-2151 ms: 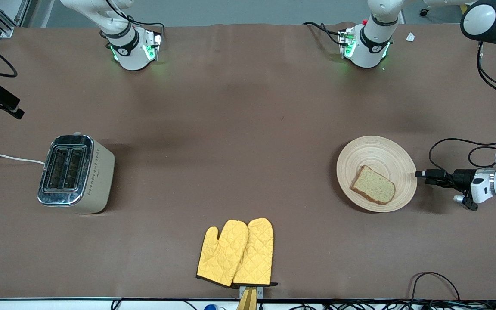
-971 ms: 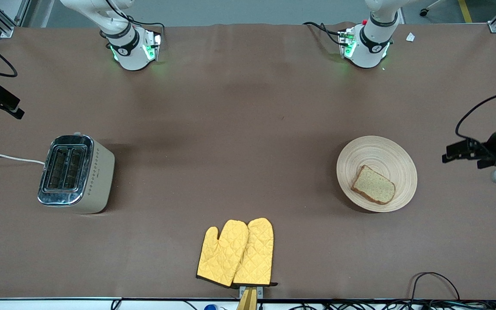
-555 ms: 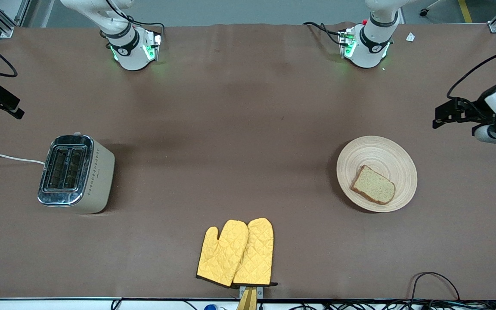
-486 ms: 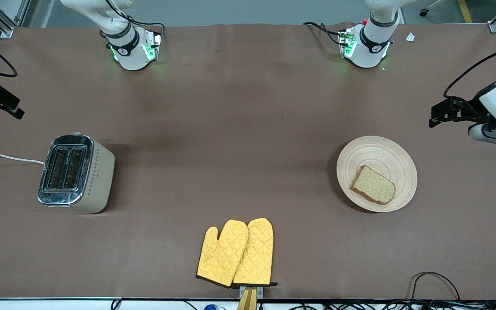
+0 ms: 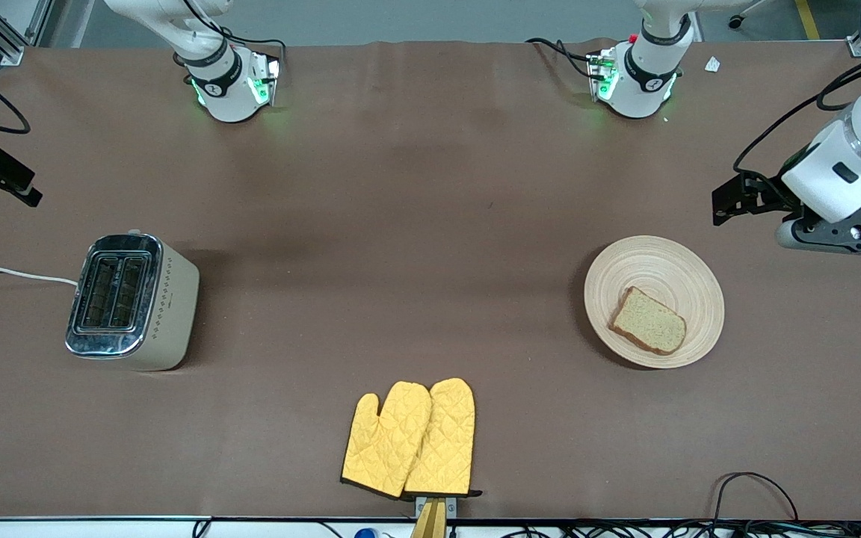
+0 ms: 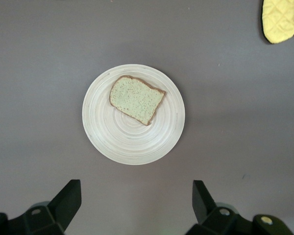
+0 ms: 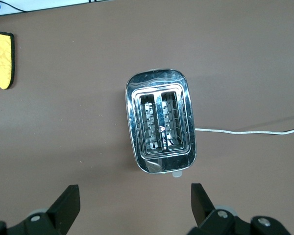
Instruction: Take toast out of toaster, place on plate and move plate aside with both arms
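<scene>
Looks pretty much wrapped up: the toast (image 5: 648,320) lies on the plate (image 5: 643,261) toward the left arm's end of the tabletop (image 5: 415,224), and both toaster (image 5: 131,302) slots are empty. The left tool (image 6: 136,203) hangs open above the plate; the right tool (image 7: 134,205) is open over the toaster. The toaster's small logo is unreadable.

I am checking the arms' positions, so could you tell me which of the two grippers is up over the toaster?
The right gripper, open, is over the toaster; the left gripper, also open, looks down on the plate.

Toast (image 5: 648,320) on plate (image 5: 628,269), toaster (image 5: 131,301) well apart.
</scene>
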You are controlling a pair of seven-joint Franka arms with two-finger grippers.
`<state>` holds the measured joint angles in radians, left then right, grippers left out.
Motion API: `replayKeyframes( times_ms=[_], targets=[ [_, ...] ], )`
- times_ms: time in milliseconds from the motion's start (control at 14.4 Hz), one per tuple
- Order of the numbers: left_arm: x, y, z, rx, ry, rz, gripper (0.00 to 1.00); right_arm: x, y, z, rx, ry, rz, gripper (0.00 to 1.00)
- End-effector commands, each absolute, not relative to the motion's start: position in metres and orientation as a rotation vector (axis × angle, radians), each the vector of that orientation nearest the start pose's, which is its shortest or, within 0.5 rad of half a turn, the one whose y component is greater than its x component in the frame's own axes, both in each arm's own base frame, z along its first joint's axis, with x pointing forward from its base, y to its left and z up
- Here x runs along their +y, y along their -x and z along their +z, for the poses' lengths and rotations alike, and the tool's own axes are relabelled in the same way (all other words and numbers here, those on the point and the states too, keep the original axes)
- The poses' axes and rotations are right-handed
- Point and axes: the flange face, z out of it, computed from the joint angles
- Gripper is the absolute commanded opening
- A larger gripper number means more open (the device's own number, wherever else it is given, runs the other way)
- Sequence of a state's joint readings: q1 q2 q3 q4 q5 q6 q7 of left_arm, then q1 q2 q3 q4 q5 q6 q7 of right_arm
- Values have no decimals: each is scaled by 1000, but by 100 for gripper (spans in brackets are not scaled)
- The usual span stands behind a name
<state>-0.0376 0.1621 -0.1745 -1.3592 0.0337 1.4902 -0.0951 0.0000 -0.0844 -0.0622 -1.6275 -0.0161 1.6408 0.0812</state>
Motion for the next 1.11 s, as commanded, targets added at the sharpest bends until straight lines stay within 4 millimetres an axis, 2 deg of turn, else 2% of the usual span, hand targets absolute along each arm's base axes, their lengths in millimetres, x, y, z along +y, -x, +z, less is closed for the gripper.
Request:
replayKeyframes(
  times_ms=[0, 69, 139, 416, 694, 763, 1041],
  targets=[
    [-110, -582, 633, 39, 3091, 31, 100, -35, -536, 653, 207, 3133, -156, 100],
    [-98, -584, 631, 4, 3092, 37, 100, -35, -535, 653, 207, 3133, -154, 100],
    [-75, -590, 628, -47, 3100, 48, 100, -35, -535, 653, 207, 3133, -154, 100],
    [-67, -590, 631, -95, 3102, 41, 100, -35, -535, 653, 207, 3133, -154, 100],
    [-31, -591, 635, -208, 3106, 35, 100, -35, -536, 653, 207, 3133, -156, 100],
    [-14, -591, 637, -257, 3128, 35, 100, -35, -535, 653, 207, 3133, -154, 100],
    [-6, -587, 644, -263, 3141, 18, 100, -35, -536, 653, 207, 3133, -156, 100]
  ],
)
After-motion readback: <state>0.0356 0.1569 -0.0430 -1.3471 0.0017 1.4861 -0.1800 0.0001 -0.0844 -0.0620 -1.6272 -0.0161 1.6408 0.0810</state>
